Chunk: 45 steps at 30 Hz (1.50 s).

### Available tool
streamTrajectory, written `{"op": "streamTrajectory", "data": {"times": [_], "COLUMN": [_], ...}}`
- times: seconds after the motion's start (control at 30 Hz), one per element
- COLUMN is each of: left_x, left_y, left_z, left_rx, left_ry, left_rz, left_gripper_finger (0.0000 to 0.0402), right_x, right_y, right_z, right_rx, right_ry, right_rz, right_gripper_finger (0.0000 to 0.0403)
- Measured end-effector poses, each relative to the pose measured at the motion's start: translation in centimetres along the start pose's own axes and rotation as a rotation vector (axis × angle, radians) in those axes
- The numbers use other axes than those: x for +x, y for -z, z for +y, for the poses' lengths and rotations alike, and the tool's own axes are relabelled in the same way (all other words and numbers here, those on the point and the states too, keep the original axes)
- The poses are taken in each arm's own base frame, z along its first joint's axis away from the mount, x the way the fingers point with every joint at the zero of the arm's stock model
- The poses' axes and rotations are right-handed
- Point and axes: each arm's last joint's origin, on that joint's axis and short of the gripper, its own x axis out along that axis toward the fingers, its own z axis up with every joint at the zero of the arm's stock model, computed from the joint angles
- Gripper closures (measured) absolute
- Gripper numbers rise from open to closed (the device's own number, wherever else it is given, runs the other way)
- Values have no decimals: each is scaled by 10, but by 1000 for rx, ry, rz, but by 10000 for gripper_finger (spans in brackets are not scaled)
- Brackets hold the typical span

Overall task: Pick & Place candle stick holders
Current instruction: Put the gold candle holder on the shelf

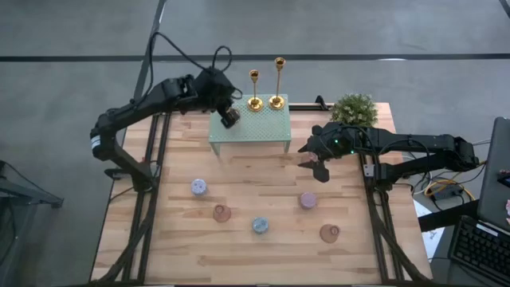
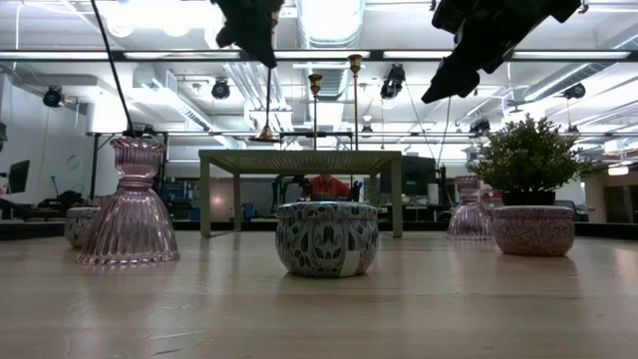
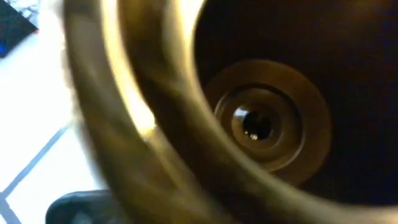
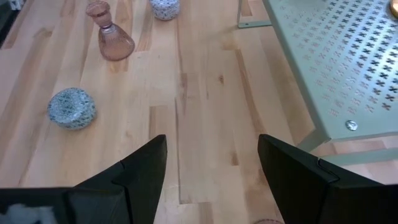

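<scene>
Two gold candle stick holders (image 1: 253,102) (image 1: 276,101) stand on their round bases at the far edge of the small green perforated table (image 1: 249,131). My left gripper (image 1: 226,112) is over that table's far left corner, shut on a third holder (image 2: 267,110). This holder's shiny gold candle cup (image 3: 155,124) fills the left wrist view. My right gripper (image 1: 319,163) hangs open above the wood to the right of the green table, nothing between its fingers (image 4: 143,168). My left gripper has the third holder by the upper end of its thin stem (image 2: 266,70); the gripper's own body hides the place of contact. The stem hangs about upright below the gripper. Its flared base (image 2: 267,133) is at the lower end, clear of the green table's top.
On the wooden table nearer the front stand pink glass holders (image 1: 222,213) (image 1: 308,200) (image 1: 329,233) and speckled bowls (image 1: 198,187) (image 1: 260,226). A potted plant (image 1: 354,109) stands at the far right, close to my right arm.
</scene>
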Motion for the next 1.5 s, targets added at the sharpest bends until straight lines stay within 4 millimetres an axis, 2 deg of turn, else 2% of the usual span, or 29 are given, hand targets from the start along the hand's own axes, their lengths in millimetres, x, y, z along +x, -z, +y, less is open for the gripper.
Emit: {"op": "streamTrajectory", "data": {"times": [0.23,0.57,0.67,1.0,1.33,1.5], "left_x": [11,20,24,42,24,29], "left_y": [-1,0,0,-2,-18,-24], "left_z": [37,97,109,111,114,116], "left_rx": [33,9,0,40,126,172], "left_ry": [-13,109,133,200,202,239], "left_rz": [10,-60,-87,-74,-63,29], "left_gripper_finger": [382,382,382,382,381,381], "right_x": [0,0,0,0,0,0], "right_y": [-1,-1,-1,-1,-1,-1], "right_z": [0,0,0,0,0,0], "right_rx": [-1,2,2,18,21,21], "right_ry": [12,12,12,12,12,12], "right_rz": [-7,-8,-8,-10,-10,-12], "right_gripper_finger": [158,158,158,158,158,158]}}
